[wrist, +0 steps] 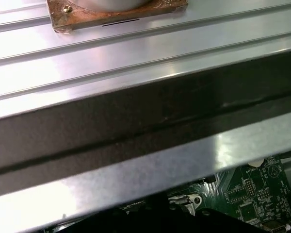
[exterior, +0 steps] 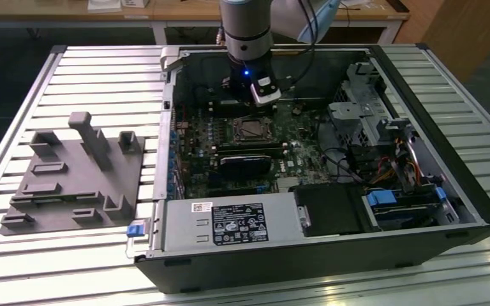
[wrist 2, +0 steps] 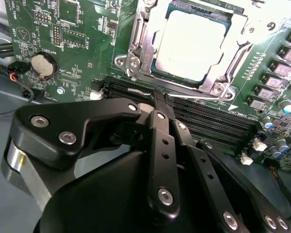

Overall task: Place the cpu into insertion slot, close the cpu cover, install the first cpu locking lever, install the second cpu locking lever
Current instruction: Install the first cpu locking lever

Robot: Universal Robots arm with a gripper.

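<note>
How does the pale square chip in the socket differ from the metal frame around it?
The cpu is a plain, pale, matte square; the cpu cover is a shiny silvery frame with a square window. The cpu is smaller and shows through that window; the cpu cover lies down around its edges. Both lie flat in the socket on the green motherboard.
</note>
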